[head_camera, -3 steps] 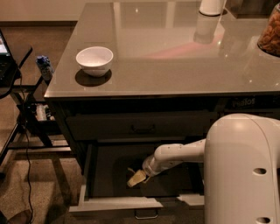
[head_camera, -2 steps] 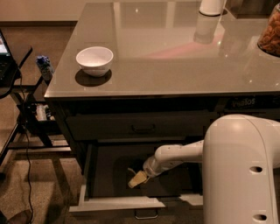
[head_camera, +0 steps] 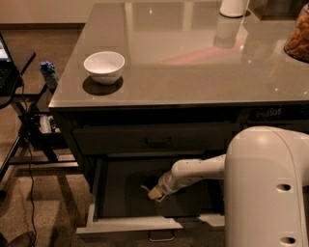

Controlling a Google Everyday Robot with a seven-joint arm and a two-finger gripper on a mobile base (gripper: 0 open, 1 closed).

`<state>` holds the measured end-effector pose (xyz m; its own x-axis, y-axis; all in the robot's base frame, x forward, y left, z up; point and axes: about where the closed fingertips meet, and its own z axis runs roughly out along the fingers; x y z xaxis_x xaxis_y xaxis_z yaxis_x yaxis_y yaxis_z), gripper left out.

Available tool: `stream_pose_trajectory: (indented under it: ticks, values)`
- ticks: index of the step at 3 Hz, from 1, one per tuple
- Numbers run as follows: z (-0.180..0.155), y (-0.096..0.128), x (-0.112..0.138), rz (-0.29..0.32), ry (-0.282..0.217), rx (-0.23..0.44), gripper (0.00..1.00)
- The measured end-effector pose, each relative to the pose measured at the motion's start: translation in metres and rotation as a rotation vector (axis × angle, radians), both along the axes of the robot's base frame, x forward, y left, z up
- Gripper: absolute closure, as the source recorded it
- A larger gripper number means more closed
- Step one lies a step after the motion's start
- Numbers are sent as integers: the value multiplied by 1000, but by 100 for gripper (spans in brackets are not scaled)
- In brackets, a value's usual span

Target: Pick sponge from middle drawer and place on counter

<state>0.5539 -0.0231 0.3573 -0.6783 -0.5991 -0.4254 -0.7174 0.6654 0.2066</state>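
Note:
The middle drawer [head_camera: 130,225] is pulled open below the counter [head_camera: 193,72], showing its dark interior and a small metal handle [head_camera: 161,236]. My white arm reaches from the right down into the drawer. My gripper [head_camera: 154,192] is low over the drawer floor, near its middle. A small pale yellow piece [head_camera: 155,194] shows at the gripper's tip. I cannot tell whether it is the sponge or part of the gripper. No dark green face shows.
A white bowl [head_camera: 104,65] stands on the counter's left part. A white container [head_camera: 233,6] and a jar [head_camera: 298,34] stand at the back right. A shut dark-fronted drawer [head_camera: 120,140] is above the open one. A black side table [head_camera: 14,72] and cables are on the left. My white body [head_camera: 270,193] fills the lower right.
My gripper has stayed about in place but partly closed inside the drawer. The pale piece stays at its tip. Nothing else has moved.

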Motion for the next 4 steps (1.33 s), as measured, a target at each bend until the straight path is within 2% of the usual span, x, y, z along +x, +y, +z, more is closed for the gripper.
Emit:
stream_pose_trajectory:
  ticks: [2,3,4]
  values:
    - [0,0,0,0,0,0,89]
    - [0,0,0,0,0,0,100]
    - [2,0,0,0,0,0,100]
